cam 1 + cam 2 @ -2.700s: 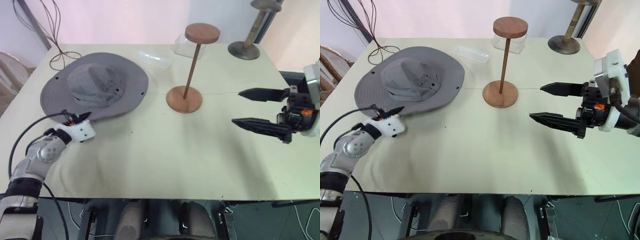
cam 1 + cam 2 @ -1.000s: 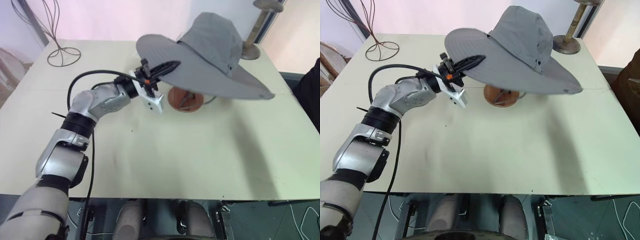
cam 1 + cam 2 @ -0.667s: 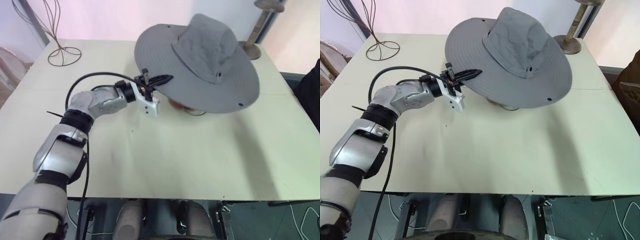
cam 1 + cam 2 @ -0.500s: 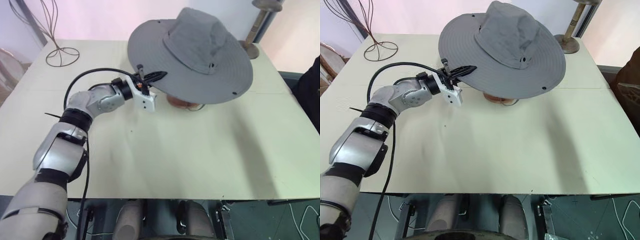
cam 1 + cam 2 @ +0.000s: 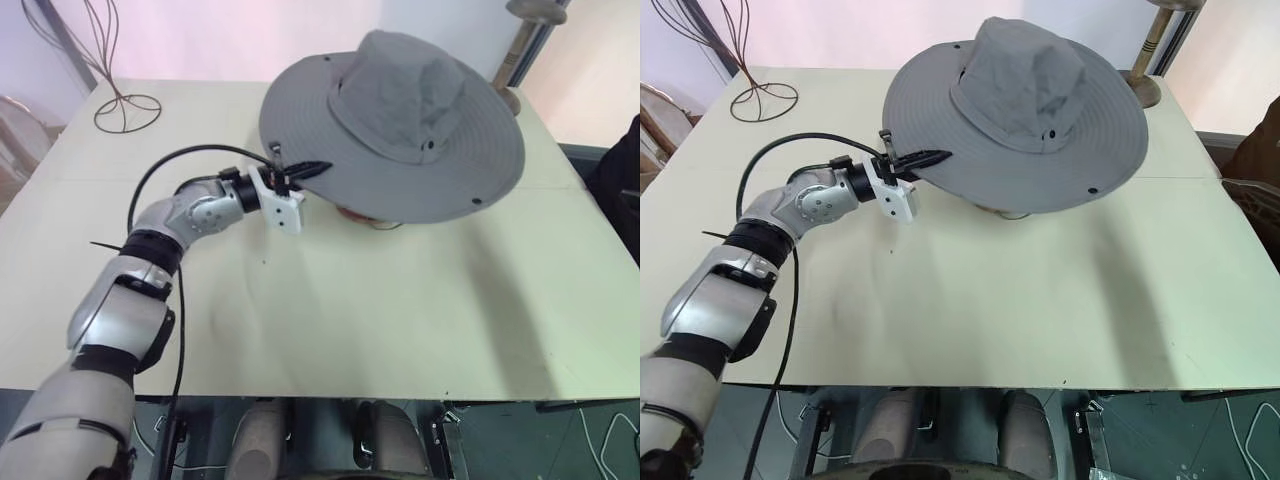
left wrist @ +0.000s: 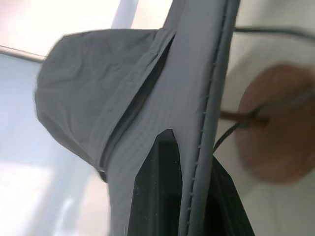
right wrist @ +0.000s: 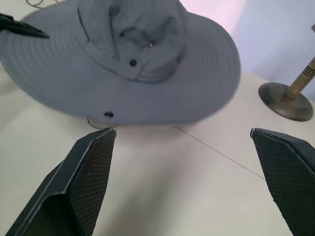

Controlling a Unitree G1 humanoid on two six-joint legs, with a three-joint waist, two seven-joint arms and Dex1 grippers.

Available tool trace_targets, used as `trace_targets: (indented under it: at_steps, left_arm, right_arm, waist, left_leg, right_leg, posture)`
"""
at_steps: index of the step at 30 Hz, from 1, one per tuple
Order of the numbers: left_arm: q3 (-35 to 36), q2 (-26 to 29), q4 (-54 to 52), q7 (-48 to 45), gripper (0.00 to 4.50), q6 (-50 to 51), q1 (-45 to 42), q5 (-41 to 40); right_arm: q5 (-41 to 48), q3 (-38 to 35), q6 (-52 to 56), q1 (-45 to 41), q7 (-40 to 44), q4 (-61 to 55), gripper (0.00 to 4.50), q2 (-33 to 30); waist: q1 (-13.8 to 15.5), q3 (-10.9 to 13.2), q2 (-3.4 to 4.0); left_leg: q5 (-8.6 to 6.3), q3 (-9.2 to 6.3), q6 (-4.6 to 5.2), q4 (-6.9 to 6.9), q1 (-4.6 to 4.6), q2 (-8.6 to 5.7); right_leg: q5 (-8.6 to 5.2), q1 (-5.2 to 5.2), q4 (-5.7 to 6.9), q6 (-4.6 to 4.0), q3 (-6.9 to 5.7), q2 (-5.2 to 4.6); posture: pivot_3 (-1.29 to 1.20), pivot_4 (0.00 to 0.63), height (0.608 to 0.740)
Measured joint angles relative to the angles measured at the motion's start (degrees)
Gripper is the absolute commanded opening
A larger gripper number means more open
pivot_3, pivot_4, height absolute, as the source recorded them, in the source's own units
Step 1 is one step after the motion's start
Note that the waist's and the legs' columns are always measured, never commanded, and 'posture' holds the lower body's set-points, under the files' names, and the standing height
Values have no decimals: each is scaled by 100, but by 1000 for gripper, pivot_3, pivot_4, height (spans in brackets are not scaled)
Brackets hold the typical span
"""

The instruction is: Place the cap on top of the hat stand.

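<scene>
I'm looking down on a pale green table (image 5: 330,320) that runs back to a light wall (image 5: 200,40). A grey-tan metal stand (image 5: 515,60) and a wire loop (image 5: 125,103) sit at its far edge.

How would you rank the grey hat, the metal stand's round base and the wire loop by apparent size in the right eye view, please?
1. Grey hat, by far the largest.
2. Wire loop and metal stand's round base look close; the base is partly hidden, so I won't rank them.

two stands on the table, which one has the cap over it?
The reddish-brown wooden stand, its round base peeking out beneath the cap. The grey-tan metal stand stands bare at the far right corner.
</scene>
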Motion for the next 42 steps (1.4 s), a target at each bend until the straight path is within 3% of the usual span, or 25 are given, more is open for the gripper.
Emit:
trace_targets:
  at_steps: [7,13,17,22,26,29,32,35,37,42]
  left_arm:
    - [115,-25,-121,-830,4451,12,83,-634]
    - [313,23,-214,-1327,4451,90,257,-1094]
    - [454,282,-1341,-2420,4451,557,725,-2589]
    - [751,1179,-2602,-3261,4451,1141,1383,-3181]
    - [1008,1728,-2998,-3719,4451,1732,2008,-3406]
    - [1144,2232,-3520,-4280,4451,2648,2492,-3830]
    - [1424,2615,-3834,-4851,4451,4210,2769,-4547]
    - [1879,2934,-3876,-5260,4451,6832,2298,-5698]
    - [2183,3118,-3749,-5537,4451,8069,1789,-6227]
    - [2581,3533,-3378,-6471,4451,9271,907,-6590]
  right_arm:
    - [-5,111,-2,-48,11,36,4500,-11]
    - [-9,313,-76,-106,30,56,4500,-28]
    - [-17,461,-152,-240,83,225,4500,-64]
    - [-27,735,-312,-527,133,513,4500,-236]
    - [-83,979,-455,-665,199,735,4500,-259]
    - [-151,1257,-619,-834,313,971,4500,-338]
    - [-235,1509,-768,-1040,467,1347,4500,-508]
    - [-242,1820,-849,-1242,786,1564,4500,-727]
    - [-262,2002,-964,-1376,975,1725,4500,-854]
    - [-470,2734,-1234,-2009,1200,2341,4500,-988]
  waist:
    - [2,0,0]
    - [-2,0,0]
    - [-18,0,1]
    - [-79,-10,18]
    - [-136,-9,20]
    - [-162,-7,25]
    - [-169,-4,31]
    - [-152,-3,29]
    - [-156,-3,29]
    - [-205,-3,32]
  left_leg:
    - [0,1,0,2,0,-1]
    - [0,0,0,3,1,-1]
    - [0,-2,0,3,2,5]
    - [0,2,0,0,26,4]
    - [-1,-1,0,0,29,6]
    - [-2,-4,1,0,30,9]
    - [-2,-3,1,0,30,11]
    - [-2,-10,0,1,26,13]
    - [-2,-8,1,2,23,5]
    - [-5,19,5,-4,30,1]
  right_leg:
    - [1,2,1,0,0,-1]
    - [1,2,2,1,0,0]
    - [1,1,4,0,1,0]
    - [1,16,4,-1,3,2]
    - [1,25,2,-1,0,2]
    - [0,25,0,-1,3,-1]
    - [0,18,4,-1,3,2]
    - [-1,19,5,1,3,2]
    - [-2,18,1,2,3,2]
    - [-4,16,3,4,5,4]
  posture:
    - [0,150,740]
    - [0,150,740]
    - [0,150,740]
    - [0,150,740]
    - [0,150,740]
    - [0,150,740]
    - [0,150,740]
    - [0,150,740]
    - [0,150,740]
    - [0,150,740]
